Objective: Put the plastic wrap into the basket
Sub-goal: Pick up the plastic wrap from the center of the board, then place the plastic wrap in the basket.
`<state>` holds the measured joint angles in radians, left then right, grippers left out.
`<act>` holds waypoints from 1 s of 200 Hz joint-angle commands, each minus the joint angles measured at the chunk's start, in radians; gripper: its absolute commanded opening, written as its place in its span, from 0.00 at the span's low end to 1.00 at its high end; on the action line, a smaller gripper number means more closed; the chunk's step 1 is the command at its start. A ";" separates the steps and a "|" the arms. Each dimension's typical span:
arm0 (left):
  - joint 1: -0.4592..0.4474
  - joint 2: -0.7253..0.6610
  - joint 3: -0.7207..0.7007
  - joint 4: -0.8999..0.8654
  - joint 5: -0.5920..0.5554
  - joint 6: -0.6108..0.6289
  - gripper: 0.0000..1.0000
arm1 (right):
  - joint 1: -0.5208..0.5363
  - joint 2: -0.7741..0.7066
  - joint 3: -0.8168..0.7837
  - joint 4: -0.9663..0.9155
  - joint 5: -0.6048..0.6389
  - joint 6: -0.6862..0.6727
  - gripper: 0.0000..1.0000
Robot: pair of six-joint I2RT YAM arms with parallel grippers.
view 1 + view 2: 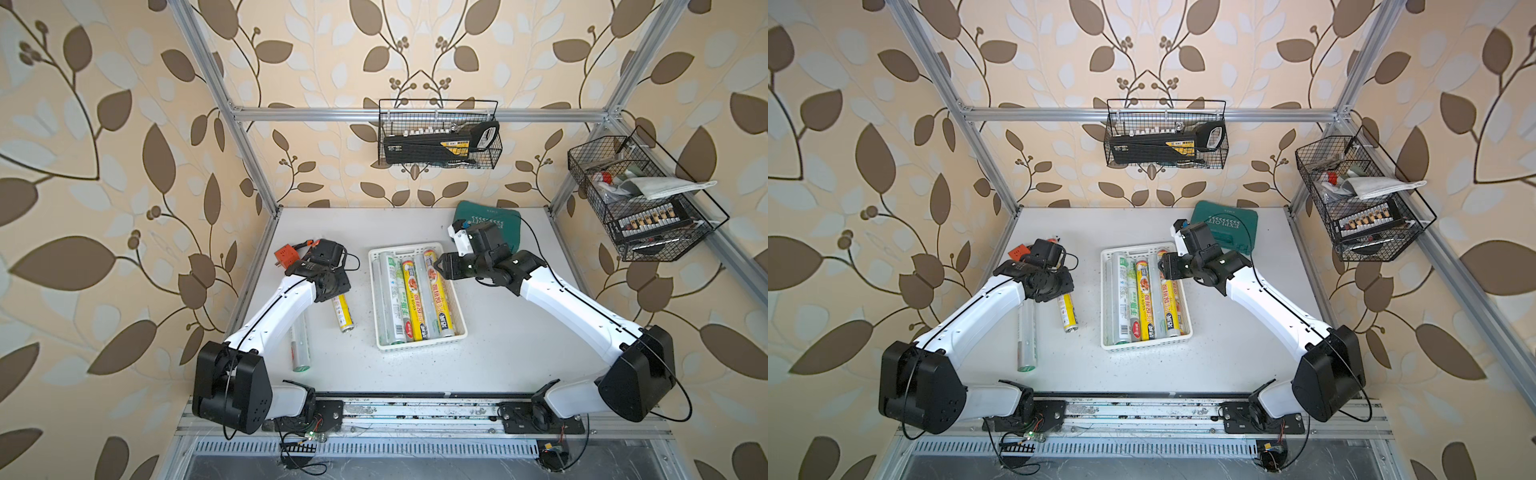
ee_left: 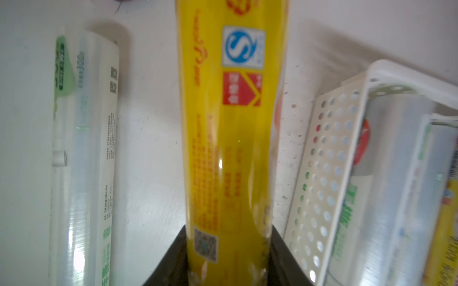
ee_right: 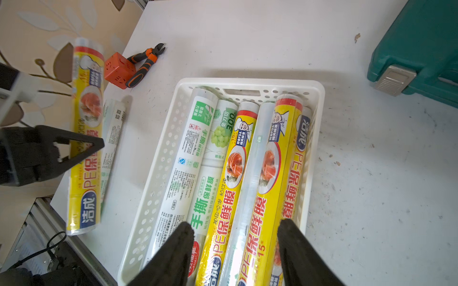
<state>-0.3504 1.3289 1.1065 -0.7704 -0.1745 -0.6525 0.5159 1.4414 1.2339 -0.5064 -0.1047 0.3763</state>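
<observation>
In both top views the left gripper (image 1: 329, 286) ends a forearm stretched up the table, its wrist bent down over a yellow roll (image 1: 343, 316) of plastic wrap. One end of that roll pokes out beneath the gripper, back toward the arm's base. A clear roll (image 1: 300, 345) lies on the table to this gripper's outer side. The basket (image 1: 419, 343), already packed with rolls side by side, sits to its inner side, near but apart. The right gripper (image 1: 438, 266) hangs off a folded wrist with the basket's end directly below it. From the left wrist, both black fingers (image 2: 173, 262) press the yellow roll's flanks, so we read it as clamped. From the right wrist, that arm's own fingers (image 3: 178, 250) stand apart and empty above the packed rolls. The left gripper crosses the yellow roll about mid-length, and the roll seems lifted off the table. We judge these rolls light and stiff on their cores, yet slick-skinned and round. A mid-length hold should keep one level, while an end hold would let it tip or slide.
</observation>
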 commanded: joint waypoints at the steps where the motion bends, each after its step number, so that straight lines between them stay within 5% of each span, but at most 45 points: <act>1: -0.072 -0.014 0.151 -0.105 -0.072 0.001 0.29 | -0.017 -0.025 -0.019 -0.011 0.010 0.001 0.58; 93: -0.374 0.238 0.443 -0.060 -0.075 -0.102 0.26 | -0.108 -0.050 -0.096 0.038 0.023 0.053 0.58; 200: -0.498 0.519 0.512 0.047 -0.038 -0.253 0.28 | -0.149 -0.021 -0.127 0.061 0.021 0.072 0.58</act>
<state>-0.8333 1.8206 1.5799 -0.7574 -0.2245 -0.8440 0.3748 1.4101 1.1263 -0.4534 -0.0891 0.4339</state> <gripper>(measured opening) 0.423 0.578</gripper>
